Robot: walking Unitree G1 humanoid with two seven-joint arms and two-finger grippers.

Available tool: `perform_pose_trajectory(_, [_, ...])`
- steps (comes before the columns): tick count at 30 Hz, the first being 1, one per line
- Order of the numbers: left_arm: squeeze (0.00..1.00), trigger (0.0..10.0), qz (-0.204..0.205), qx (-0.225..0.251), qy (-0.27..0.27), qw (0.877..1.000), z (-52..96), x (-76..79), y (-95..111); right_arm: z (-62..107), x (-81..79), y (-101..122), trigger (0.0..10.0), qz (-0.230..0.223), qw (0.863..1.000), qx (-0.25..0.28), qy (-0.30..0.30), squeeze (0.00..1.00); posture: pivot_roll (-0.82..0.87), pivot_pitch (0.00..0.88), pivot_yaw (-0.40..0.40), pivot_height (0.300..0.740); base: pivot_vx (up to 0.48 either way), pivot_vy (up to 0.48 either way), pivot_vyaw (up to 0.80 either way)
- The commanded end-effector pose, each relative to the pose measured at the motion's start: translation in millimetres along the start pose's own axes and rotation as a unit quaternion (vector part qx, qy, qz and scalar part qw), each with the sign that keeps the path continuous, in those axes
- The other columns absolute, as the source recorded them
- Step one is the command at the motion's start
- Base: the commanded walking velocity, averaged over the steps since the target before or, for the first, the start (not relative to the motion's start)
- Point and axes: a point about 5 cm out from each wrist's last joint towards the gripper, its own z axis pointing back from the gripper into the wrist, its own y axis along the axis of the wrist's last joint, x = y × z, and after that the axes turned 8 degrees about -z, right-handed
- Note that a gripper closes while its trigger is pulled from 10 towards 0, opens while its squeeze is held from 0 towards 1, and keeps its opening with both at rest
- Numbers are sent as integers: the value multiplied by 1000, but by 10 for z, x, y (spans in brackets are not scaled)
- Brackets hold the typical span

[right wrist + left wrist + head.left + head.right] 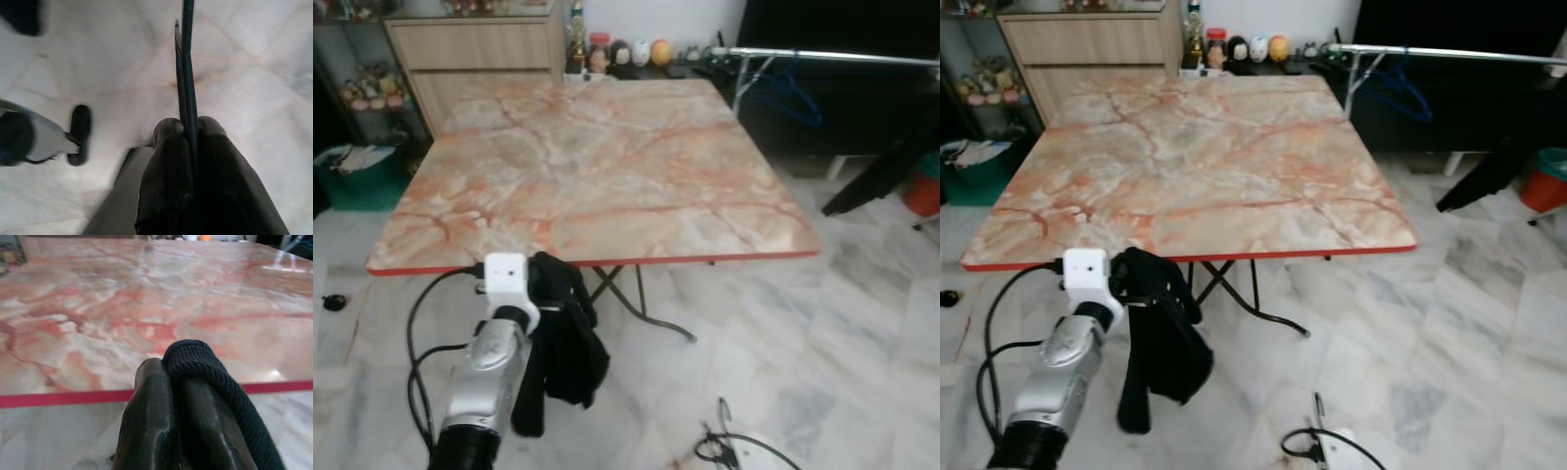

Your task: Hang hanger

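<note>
My left end effector (544, 284) sits low in the frame, left of centre, just before the near red edge of the table (607, 166), its fingers pressed together on a black knitted garment (566, 338) that droops from them toward the floor (803, 343). In the left wrist view the ribbed black cloth folds over one fingertip (151, 396), with the marble top stretching away beyond. My right end effector (190, 128) is pinched on a thin dark blade or rod, which I take to be part of the hanger (186, 58), held above the pale floor; I cannot tell which part.

I judge that I am about to bring the two together: garment in one grip, hanger in the other, neither yet at the rail. The metal rack bar (822, 57) runs across the upper right of the frame, beyond the far right corner of the table, with a blue hanger (788, 93) already on it. The next move calls for lifting the garment here at the near edge of the table and fitting the hanger into it.

My left forearm (484, 392) reaches up from the bottom edge, wrist roughly level, its cable looping at the side
</note>
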Motion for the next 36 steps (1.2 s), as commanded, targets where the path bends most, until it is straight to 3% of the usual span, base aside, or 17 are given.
perform_pose_trajectory(1, [0,10000,8,29,-6,1000,-10,43,131,26,110,-71,10000,-6,1000,-10,-14,0,4,0,3,740,0,0,0])
perform_pose_trajectory(2, [0,10000,14,58,1,998,-40,24,301,26,116,-67,10000,-3,1000,-11,-14,0,12,0,-3,740,0,0,0])
perform_pose_trajectory(6, [0,10000,22,91,7,996,-103,11,514,26,119,-66,10000,-3,1000,-11,-14,0,9,0,-3,740,0,0,0])
perform_pose_trajectory(7, [0,10000,31,124,11,992,-159,4,739,27,121,-66,10000,-4,1000,-10,-13,0,11,0,-3,740,0,0,0])
perform_pose_trajectory(12, [0,10000,41,169,20,985,-197,-48,1034,27,122,-63,10000,-8,1000,-9,-15,0,7,0,0,740,0,0,0])
perform_pose_trajectory(15, [0,10000,93,193,51,975,-187,-186,1216,25,120,-57,10000,-8,1000,-8,-16,0,4,0,1,740,0,0,0])
perform_pose_trajectory(17, [0,10000,85,206,54,973,-161,-236,1297,25,121,-56,10000,-8,1000,-8,-15,0,6,0,0,740,0,0,0])
perform_pose_trajectory(21, [0,10000,78,204,32,975,-109,-240,1319,25,119,-56,10000,-9,1000,-7,-15,0,8,0,0,740,0,0,0])
perform_pose_trajectory(23, [0,10000,25,178,-10,984,12,-272,1199,25,114,-54,10000,-15,1000,-3,-15,0,0,0,7,740,0,0,0])
perform_pose_trajectory(25, [0,10000,7,164,-14,986,57,-329,1137,26,115,-54,10000,-15,1000,-3,-15,0,3,0,6,740,0,0,0])
perform_pose_trajectory(31, [0,10000,-37,136,-1,990,153,-628,1074,28,132,-53,10000,-10,1000,-6,-15,0,21,0,0,740,0,0,0])
perform_pose_trajectory(36, [0,10000,-42,143,11,989,138,-674,1129,29,135,-48,10000,-12,1000,-3,-12,0,16,0,-1,740,0,0,0])
